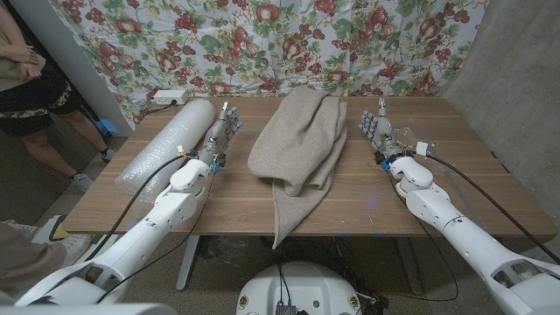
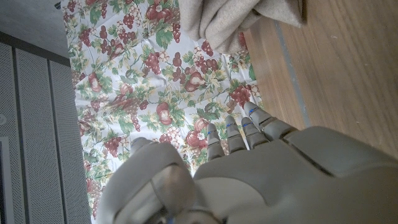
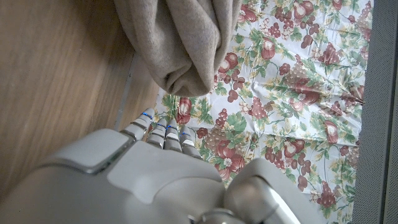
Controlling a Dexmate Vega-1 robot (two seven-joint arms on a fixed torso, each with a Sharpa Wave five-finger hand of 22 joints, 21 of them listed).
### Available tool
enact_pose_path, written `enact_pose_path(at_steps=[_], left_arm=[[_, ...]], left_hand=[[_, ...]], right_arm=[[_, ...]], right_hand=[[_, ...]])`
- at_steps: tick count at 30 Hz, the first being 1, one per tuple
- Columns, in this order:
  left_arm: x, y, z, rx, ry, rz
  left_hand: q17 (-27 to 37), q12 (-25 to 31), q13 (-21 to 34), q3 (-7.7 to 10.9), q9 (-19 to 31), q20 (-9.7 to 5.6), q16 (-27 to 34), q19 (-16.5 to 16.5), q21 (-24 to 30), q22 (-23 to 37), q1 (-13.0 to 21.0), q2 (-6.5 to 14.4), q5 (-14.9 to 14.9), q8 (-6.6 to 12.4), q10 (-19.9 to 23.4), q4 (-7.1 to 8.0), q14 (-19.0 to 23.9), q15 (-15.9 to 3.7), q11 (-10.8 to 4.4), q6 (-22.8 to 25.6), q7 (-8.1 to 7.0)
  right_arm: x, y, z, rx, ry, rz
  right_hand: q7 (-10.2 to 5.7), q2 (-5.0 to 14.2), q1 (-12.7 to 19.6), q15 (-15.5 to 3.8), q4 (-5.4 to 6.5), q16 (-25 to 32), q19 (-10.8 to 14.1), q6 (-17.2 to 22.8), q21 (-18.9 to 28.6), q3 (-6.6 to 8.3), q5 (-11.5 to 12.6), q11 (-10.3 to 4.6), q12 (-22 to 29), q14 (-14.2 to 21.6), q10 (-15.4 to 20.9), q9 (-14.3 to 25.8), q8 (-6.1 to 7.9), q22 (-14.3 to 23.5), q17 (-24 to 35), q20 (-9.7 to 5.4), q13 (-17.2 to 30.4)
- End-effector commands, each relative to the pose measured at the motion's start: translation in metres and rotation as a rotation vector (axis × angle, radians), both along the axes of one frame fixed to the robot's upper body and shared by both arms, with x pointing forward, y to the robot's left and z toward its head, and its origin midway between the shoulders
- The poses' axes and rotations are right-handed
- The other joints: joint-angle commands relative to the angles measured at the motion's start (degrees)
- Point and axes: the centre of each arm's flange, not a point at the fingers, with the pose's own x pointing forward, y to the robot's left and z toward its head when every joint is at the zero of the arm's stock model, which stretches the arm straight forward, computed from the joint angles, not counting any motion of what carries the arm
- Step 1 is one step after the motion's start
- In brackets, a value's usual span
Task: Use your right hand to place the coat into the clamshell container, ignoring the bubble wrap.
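Your beige knitted coat [image 1: 297, 144] lies crumpled in the middle of the wooden table [image 1: 367, 206], running from the far edge toward you, with one narrow end draped over the near edge and hanging below it, that tip in full view. Your right hand [image 1: 378, 133] stands just to the right of the coat, apart from it, fingers reaching up toward the far side and lightly spread, holding nothing. Your left hand [image 1: 220, 136] stands on the coat's left, also apart from it, fingers slightly parted and empty; it sits right beside the roll of clear bubble wrap [image 1: 166, 149], and you cannot tell whether it touches the roll. In the right wrist view, the coat's folded edge [image 3: 183, 43] hangs past the table's far edge against the fruit-patterned cloth backdrop [image 3: 292, 93]. The left wrist view catches only a corner of the coat [image 2: 236, 22]. A person [image 1: 31, 87] stands at the far left, mostly cropped.
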Motion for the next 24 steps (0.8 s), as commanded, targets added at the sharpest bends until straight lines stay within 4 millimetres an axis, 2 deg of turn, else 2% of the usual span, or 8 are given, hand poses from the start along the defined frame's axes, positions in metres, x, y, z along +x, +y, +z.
enact_pose_path(at_steps=[1, 12, 16, 18, 21, 24], left_arm=[[-0.005, -0.003, 0.000, -0.003, -0.012, 0.009], [-0.011, -0.001, -0.003, -0.005, -0.014, 0.013], [-0.014, 0.000, -0.003, -0.002, -0.017, 0.015], [-0.015, 0.001, -0.004, -0.003, -0.019, 0.015], [-0.016, 0.001, -0.004, -0.003, -0.019, 0.016], [-0.016, 0.002, -0.004, -0.005, -0.021, 0.017]], left_hand=[[0.2, 0.2, 0.3, -0.39, 0.3, -1.92, 0.4, 0.4, 0.3, 0.2, 0.5, 0.2, 0.3, 0.29, 0.3, -0.09, 0.3, -2.90, 0.12, 0.2, -0.38], [0.2, 0.2, 0.3, -0.37, 0.3, -1.91, 0.3, 0.2, 0.3, 0.2, 0.5, 0.3, 0.3, -0.17, 0.3, -0.14, 0.0, -2.83, 0.06, -0.7, -0.81], [0.2, 0.2, 0.3, -0.37, 0.3, -1.89, 0.3, 0.2, 0.3, 0.2, 0.5, 0.3, 0.3, -0.12, 0.3, -0.16, 0.0, -2.86, 0.11, -0.6, -0.76], [0.2, 0.2, 0.3, -0.36, 0.3, -1.89, 0.3, 0.2, 0.3, 0.2, 0.6, 0.3, 0.3, -0.09, 0.3, -0.17, 0.0, -2.87, 0.12, -0.5, -0.70], [0.2, 0.2, 0.3, -0.36, 0.3, -1.88, 0.3, 0.1, 0.3, 0.2, 0.6, 0.3, 0.3, -0.08, 0.3, -0.18, 0.0, -2.86, 0.06, -0.5, -0.69], [0.2, 0.2, 0.3, -0.36, 0.3, -1.90, 0.3, 0.1, 0.3, 0.2, 0.6, 0.3, 0.3, -0.09, 0.3, -0.19, 0.0, -2.85, 0.17, -0.5, -0.66]], right_arm=[[-0.002, -0.002, 0.000, 0.002, -0.004, 0.008], [-0.008, -0.003, 0.000, -0.015, -0.015, 0.019], [-0.010, -0.003, -0.001, -0.021, -0.014, 0.014], [-0.011, -0.002, 0.000, -0.029, -0.011, 0.021], [-0.012, 0.000, 0.000, -0.051, 0.004, 0.029], [-0.012, 0.003, -0.001, -0.055, 0.012, 0.030]], right_hand=[[1.62, 0.06, 0.5, 0.49, -0.18, 0.3, 0.2, 0.0, 0.4, -0.32, 0.4, 0.34, 0.4, -0.1, 0.1, 0.2, 0.40, 0.2, 0.3, 0.10, 0.3], [2.09, -0.36, 1.3, 1.09, -0.77, -0.1, -1.1, -1.6, 0.0, -0.26, 0.4, 0.46, -0.1, -1.7, -1.7, 0.2, 0.09, 0.2, 0.3, -0.53, 0.3], [1.93, -0.44, 1.7, 0.62, -1.00, -0.2, -1.3, -1.8, 0.1, -0.20, 0.4, 0.14, 0.0, -2.2, -1.7, 0.2, 0.16, 0.2, 0.3, -0.47, 0.3], [2.59, -0.28, 2.0, 1.17, -1.15, -0.2, -1.3, -2.3, 0.1, -0.05, 0.5, 0.77, -0.1, -2.5, -2.1, 0.3, 0.09, 0.2, 0.3, -0.48, 0.3], [3.05, -0.09, 2.3, 2.58, -1.35, 0.0, -1.9, -3.7, 0.2, 0.06, 0.3, 1.82, -0.1, -3.5, -3.5, 0.4, 0.08, 0.3, 0.3, 5.58, 0.4], [3.37, -0.22, 2.3, 3.50, -1.37, 0.0, -2.1, -4.4, 0.2, -0.04, 0.2, 2.41, -0.1, -3.9, -4.0, 0.4, 0.02, 0.3, 0.4, 6.72, 0.5]])
